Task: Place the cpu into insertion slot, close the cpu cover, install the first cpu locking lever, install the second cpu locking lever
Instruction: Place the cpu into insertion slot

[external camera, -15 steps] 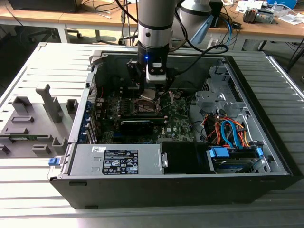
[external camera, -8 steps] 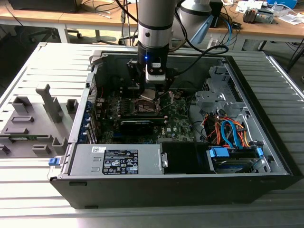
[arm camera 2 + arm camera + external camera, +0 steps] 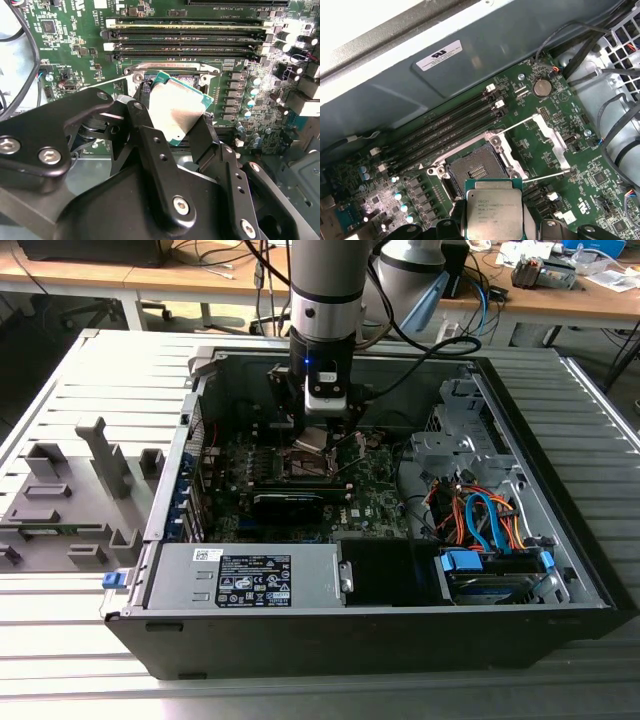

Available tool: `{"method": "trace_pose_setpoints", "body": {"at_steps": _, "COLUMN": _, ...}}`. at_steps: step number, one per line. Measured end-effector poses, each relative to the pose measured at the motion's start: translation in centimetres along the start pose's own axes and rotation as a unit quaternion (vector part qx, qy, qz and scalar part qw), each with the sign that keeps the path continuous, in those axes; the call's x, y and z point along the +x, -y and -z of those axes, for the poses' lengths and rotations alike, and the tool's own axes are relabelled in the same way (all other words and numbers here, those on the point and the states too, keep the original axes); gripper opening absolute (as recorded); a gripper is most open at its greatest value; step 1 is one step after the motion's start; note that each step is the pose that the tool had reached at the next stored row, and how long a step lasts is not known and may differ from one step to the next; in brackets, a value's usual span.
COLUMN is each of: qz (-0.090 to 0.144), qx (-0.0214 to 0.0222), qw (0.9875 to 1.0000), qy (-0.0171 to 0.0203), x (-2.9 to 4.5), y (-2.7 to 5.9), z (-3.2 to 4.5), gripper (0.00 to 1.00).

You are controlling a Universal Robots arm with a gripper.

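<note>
My gripper (image 3: 175, 120) is shut on the cpu (image 3: 176, 107), a small square chip with a silver-grey top and green edge, gripped by two opposite sides. It hangs tilted just above the insertion slot (image 3: 474, 170), a dark square socket with a silvery rim on the green motherboard (image 3: 600, 180). The slot lies open with nothing in it. The cpu cover (image 3: 551, 137) stands swung up at the slot's side, and two thin locking levers (image 3: 547, 173) stick out, unlatched. In the exterior view the gripper (image 3: 318, 430) holds the cpu (image 3: 312, 438) over the board inside the case.
Long black memory slots (image 3: 445, 132) run beside the socket. A row of capacitors (image 3: 245, 95) flanks it. The case wall (image 3: 470, 75) and cable bundles (image 3: 615, 125) stand close by. A power supply (image 3: 250, 575) and drive bay with orange and blue cables (image 3: 485, 525) fill the case's near side.
</note>
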State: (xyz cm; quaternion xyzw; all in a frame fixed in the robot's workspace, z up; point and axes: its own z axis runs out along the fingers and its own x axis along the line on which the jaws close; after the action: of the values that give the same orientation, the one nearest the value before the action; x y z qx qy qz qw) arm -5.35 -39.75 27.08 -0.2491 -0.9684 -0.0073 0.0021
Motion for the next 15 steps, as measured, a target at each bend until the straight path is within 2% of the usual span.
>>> {"method": "trace_pose_setpoints", "body": {"at_steps": 15, "qz": -0.025, "qx": 0.0006, "qw": 0.9997, "qy": 0.0008, "x": 0.00, "y": 0.00, "z": -0.04, "gripper": 0.54}}
